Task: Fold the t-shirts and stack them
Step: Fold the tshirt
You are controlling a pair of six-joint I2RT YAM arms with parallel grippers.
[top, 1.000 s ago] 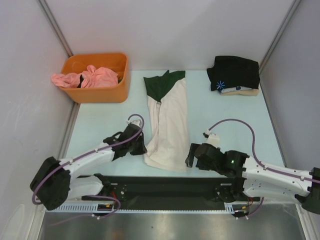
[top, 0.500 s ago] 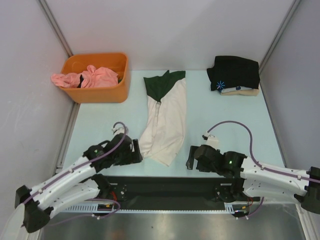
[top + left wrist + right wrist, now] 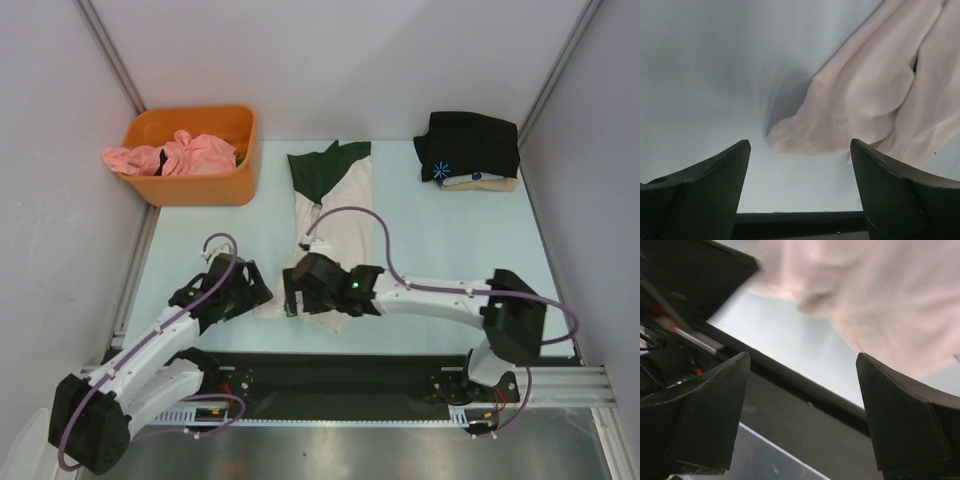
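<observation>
A cream t-shirt [image 3: 340, 225] with a dark green collar and sleeve lies folded lengthwise down the middle of the table, its lower end bunched near the front edge. My left gripper [image 3: 260, 295] stands open just left of that end, and in the left wrist view the cream cloth [image 3: 860, 105] lies ahead of the empty left gripper [image 3: 800, 150]. My right gripper [image 3: 293, 300] hovers open over the same end. In the right wrist view the cloth [image 3: 880, 295] is above the empty right gripper [image 3: 802, 362]. A folded black t-shirt [image 3: 470, 145] rests on a beige one [image 3: 485, 184] at the back right.
An orange bin [image 3: 200, 185] at the back left holds pink shirts [image 3: 180, 155]. The black base rail [image 3: 330, 375] runs along the near edge, also visible as the rail [image 3: 805, 405] under the right gripper. Grey walls close in both sides.
My left gripper has opened, let go of the cream shirt's lower end and backed off left. My right arm has swung left across the table to that end. The shirt's lower end has shifted left.
</observation>
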